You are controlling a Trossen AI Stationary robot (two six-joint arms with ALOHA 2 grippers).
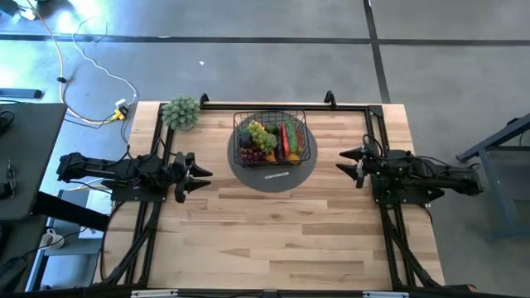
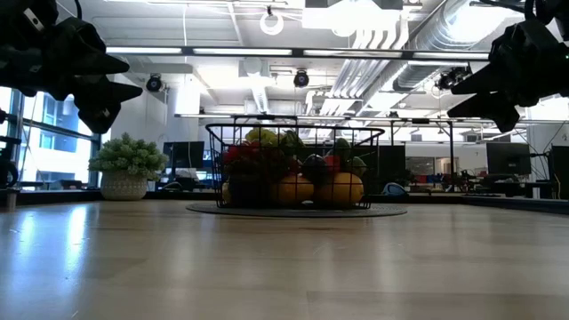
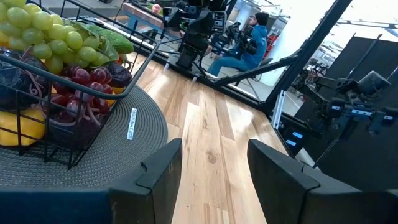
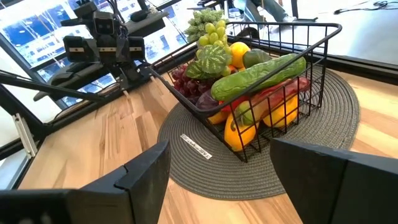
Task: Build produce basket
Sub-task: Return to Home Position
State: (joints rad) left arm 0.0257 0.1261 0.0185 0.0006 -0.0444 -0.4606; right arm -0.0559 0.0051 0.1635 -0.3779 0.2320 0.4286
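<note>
The black wire basket (image 1: 270,137) stands on a grey round woven mat (image 1: 272,171) toward the table's far edge, filled with produce (image 4: 249,74): green and purple grapes, a cucumber, a red chilli, yellow and orange fruits. In the low view the basket (image 2: 296,166) sits mid-table. My left gripper (image 1: 201,175) hovers open at the table's left side, left of the mat, holding nothing. My right gripper (image 1: 342,161) hovers open at the right side, right of the mat, holding nothing. Both point toward the basket, raised above the table.
A pale green leafy bunch in a pot (image 1: 180,112) stands at the far left corner. A black frame rail (image 1: 281,106) runs along the far edge. A small white label (image 1: 277,174) lies on the mat. Bare wood (image 1: 281,240) spreads toward the near edge. A seated person (image 3: 245,43) shows beyond the table.
</note>
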